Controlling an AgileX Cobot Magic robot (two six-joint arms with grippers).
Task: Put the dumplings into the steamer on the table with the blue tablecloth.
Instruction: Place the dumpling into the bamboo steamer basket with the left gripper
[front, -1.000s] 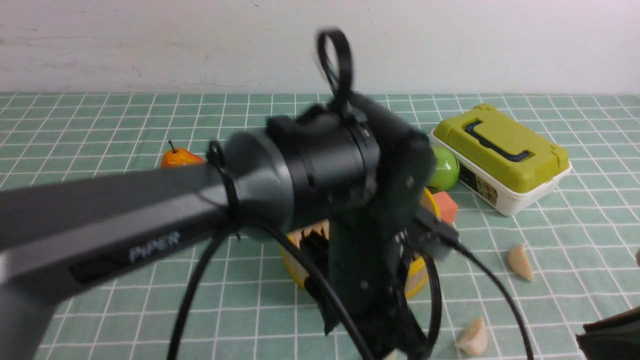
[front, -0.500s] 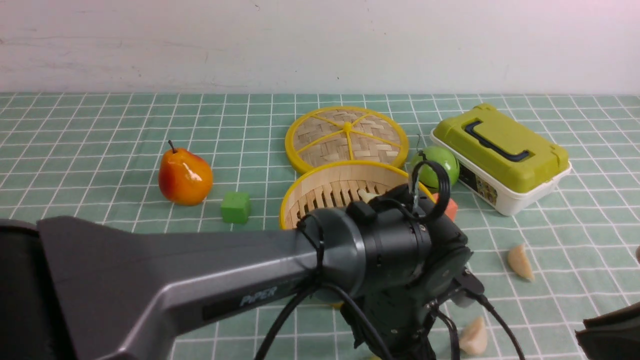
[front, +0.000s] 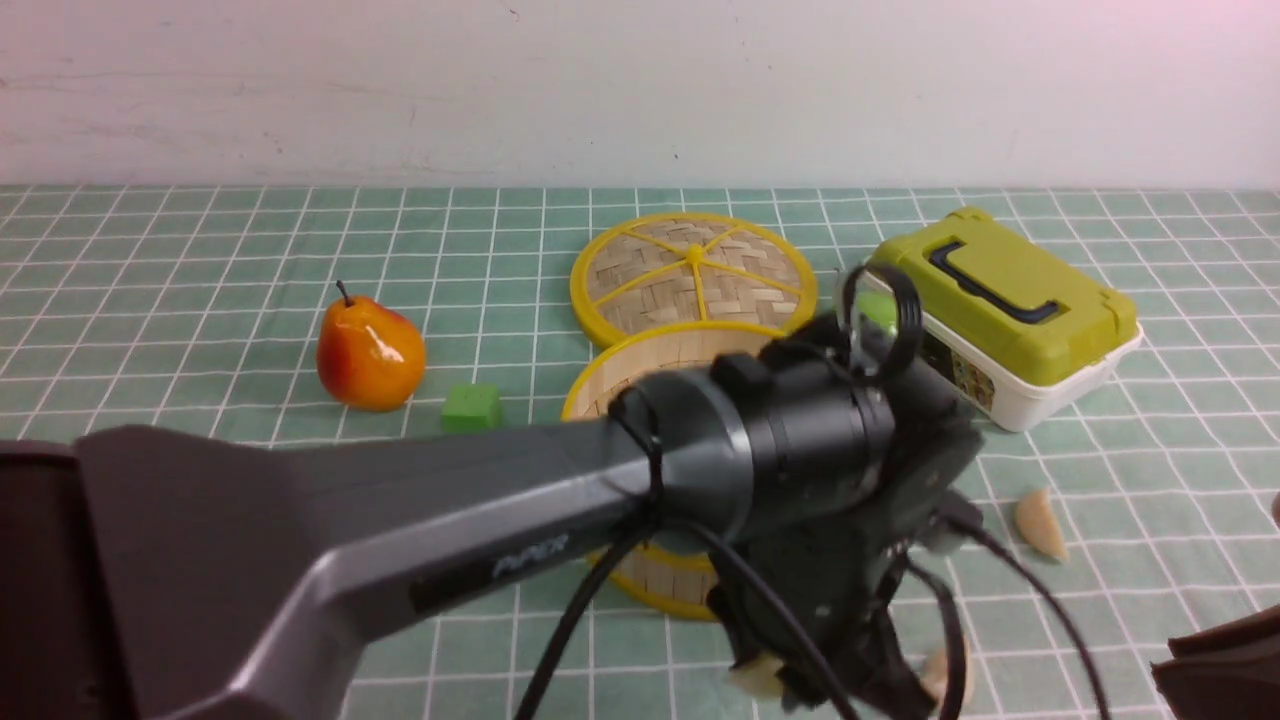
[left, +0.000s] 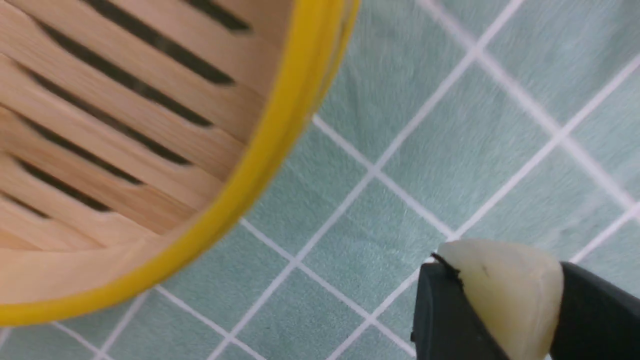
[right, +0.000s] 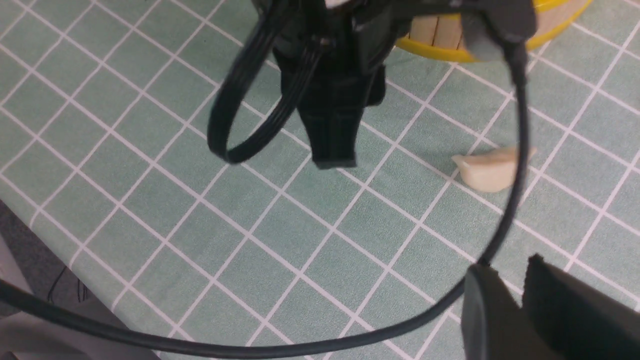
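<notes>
My left gripper is shut on a pale dumpling and holds it just above the teal grid cloth, on the near side of the steamer. In the left wrist view the dumpling sits between the two black fingers, beside the steamer's yellow rim and not over it. Two more dumplings lie on the cloth to the right; one shows in the right wrist view. My right gripper is partly open and empty, high at the front right. My left arm hides the steamer's inside.
The flat woven lid lies behind the steamer. A green-lidded box stands at the right, with a green apple partly hidden beside it. A pear and a green cube sit at the left. The table's near edge shows.
The left arm dropped from above the steamer to the cloth at its near side, then rose a little. The dumpling is now lifted off the cloth in its jaws. The right gripper stayed put.
</notes>
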